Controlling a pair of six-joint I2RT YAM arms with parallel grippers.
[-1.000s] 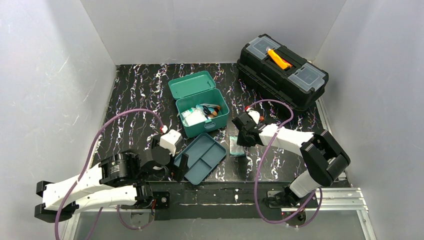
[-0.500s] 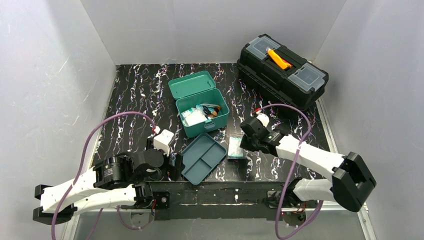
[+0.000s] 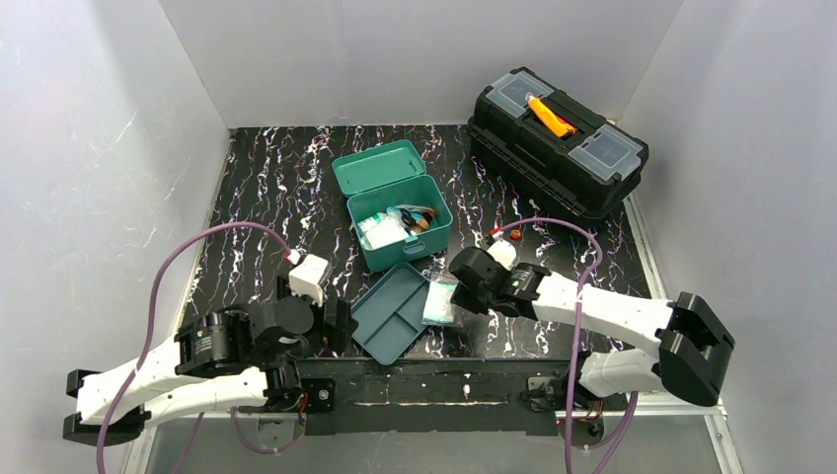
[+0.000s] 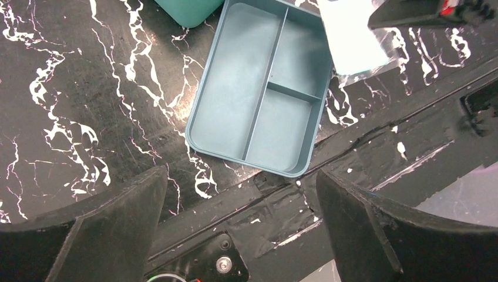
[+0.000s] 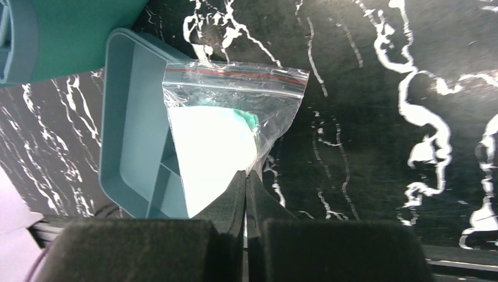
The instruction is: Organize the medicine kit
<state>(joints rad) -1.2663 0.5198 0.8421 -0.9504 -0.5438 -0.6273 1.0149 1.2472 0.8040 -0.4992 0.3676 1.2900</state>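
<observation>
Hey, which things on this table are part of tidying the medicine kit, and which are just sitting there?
Part of the job:
- teal box, lid open, supplies inside
- divided tray, out on the table
- clear bag, pinched in the right gripper, partly over the tray

Just lying about:
- black toolbox with the orange handle, at the back right

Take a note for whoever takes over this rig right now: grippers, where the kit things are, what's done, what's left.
Left gripper: open, empty, to the left of the tray.
Right gripper: shut on a zip bag with a white pad inside; the bag overlaps the tray's edge.
Box: open, with items inside.
Tray: on the table in front of the box, empty.
Done: bag gripped.
Left, probably: place the bag, put the tray in the box, close the lid.
</observation>
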